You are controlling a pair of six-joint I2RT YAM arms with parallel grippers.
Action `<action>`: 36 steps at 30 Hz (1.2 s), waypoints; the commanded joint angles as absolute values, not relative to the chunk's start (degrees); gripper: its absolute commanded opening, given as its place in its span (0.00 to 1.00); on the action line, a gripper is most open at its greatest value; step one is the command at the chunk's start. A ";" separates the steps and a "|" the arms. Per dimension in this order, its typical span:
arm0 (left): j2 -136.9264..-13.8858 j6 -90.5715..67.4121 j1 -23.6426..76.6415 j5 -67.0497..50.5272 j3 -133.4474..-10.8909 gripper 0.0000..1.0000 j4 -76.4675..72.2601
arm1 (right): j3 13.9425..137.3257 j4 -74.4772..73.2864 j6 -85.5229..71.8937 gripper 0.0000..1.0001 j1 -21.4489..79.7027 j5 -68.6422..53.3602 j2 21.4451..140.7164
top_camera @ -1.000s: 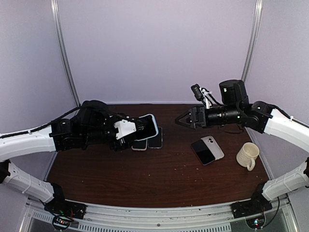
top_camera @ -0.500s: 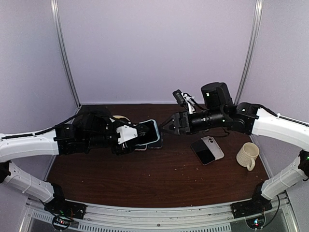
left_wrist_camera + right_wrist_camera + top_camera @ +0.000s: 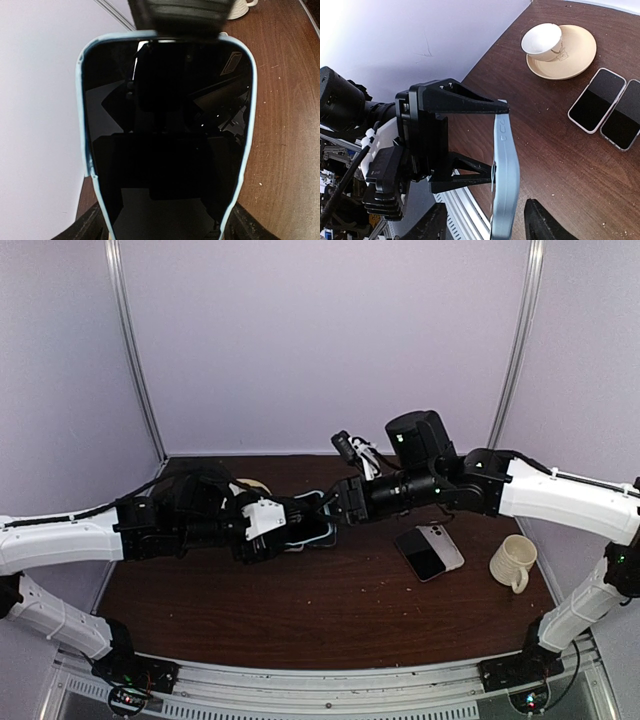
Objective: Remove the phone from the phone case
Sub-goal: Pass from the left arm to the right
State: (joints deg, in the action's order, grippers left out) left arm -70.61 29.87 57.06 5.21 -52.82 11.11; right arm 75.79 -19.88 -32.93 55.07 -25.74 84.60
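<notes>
The phone (image 3: 165, 125), with a black screen, sits in a light blue case (image 3: 80, 100). My left gripper (image 3: 165, 227) is shut on its lower end, one finger (image 3: 85, 227) on each long edge, and holds it above the table. In the top view the left gripper (image 3: 283, 522) holds the phone (image 3: 308, 516) pointing right. My right gripper (image 3: 336, 506) is at the phone's far end. In the right wrist view the case (image 3: 505, 165) shows edge-on between my open right fingers (image 3: 540, 222), with gaps on both sides. The right gripper (image 3: 487, 225) is empty.
Two bare phones (image 3: 597, 100) lie side by side on the brown table (image 3: 330, 610) under the held phone. A saucer with a white cup (image 3: 562, 47) stands behind them. Another phone pair (image 3: 430, 550) and a cream mug (image 3: 513, 562) lie at the right.
My right arm has swung left across the table until its open fingers reach the phone's far end. My left gripper has brought the phone slightly lower and flatter.
</notes>
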 commanded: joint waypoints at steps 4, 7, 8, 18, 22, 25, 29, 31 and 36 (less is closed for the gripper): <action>-71.12 27.66 57.04 4.72 -55.09 0.46 6.68 | 79.21 -21.81 -33.34 0.47 55.81 -21.39 86.41; -71.18 27.28 57.00 4.81 -55.20 0.46 6.59 | 79.36 -22.20 -33.74 0.43 55.94 -21.01 86.94; -71.12 27.18 56.94 4.83 -55.27 0.46 6.66 | 79.32 -22.23 -33.89 0.42 55.98 -21.05 87.12; -70.85 26.67 56.86 4.30 -55.45 0.46 6.99 | 79.08 -21.81 -34.83 0.38 56.64 -21.58 88.40; -70.73 26.59 56.86 4.31 -55.46 0.46 7.26 | 79.42 -22.20 -35.24 0.34 56.84 -21.75 89.15; -70.65 26.50 56.86 3.98 -55.37 0.46 7.46 | 79.39 -22.59 -35.36 0.27 56.96 -21.86 89.38; -70.75 26.47 56.79 3.78 -55.58 0.46 7.53 | 79.22 -22.46 -35.35 0.17 57.04 -22.59 89.54; -70.87 26.54 56.71 3.71 -55.84 0.46 7.88 | 79.19 -22.03 -35.33 0.09 57.04 -23.20 89.61; -70.68 26.37 56.34 2.94 -56.22 0.51 8.61 | 79.54 -21.40 -34.76 0.00 57.03 -24.28 89.96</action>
State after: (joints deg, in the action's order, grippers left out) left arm -71.68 27.09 56.90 4.08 -53.06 12.56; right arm 77.73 -22.57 -34.63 56.75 -23.11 89.41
